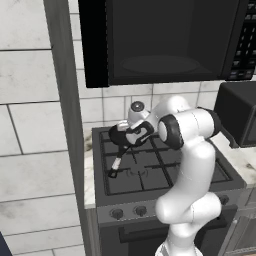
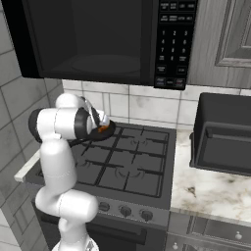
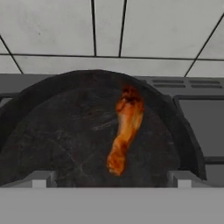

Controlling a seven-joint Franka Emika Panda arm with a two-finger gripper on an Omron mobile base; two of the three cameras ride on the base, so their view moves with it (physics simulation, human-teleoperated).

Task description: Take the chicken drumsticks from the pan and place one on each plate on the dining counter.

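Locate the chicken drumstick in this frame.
In the hand view, one drumstick lies inside the black pan, right of its centre, on the stove's back-left burner.

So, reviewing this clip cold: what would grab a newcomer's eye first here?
Probably the orange-brown chicken drumstick lying in the black pan, seen close up in the hand view with the open gripper poised right over it. Next comes the white arm bent over the back left of the black stove, under the big dark microwave.
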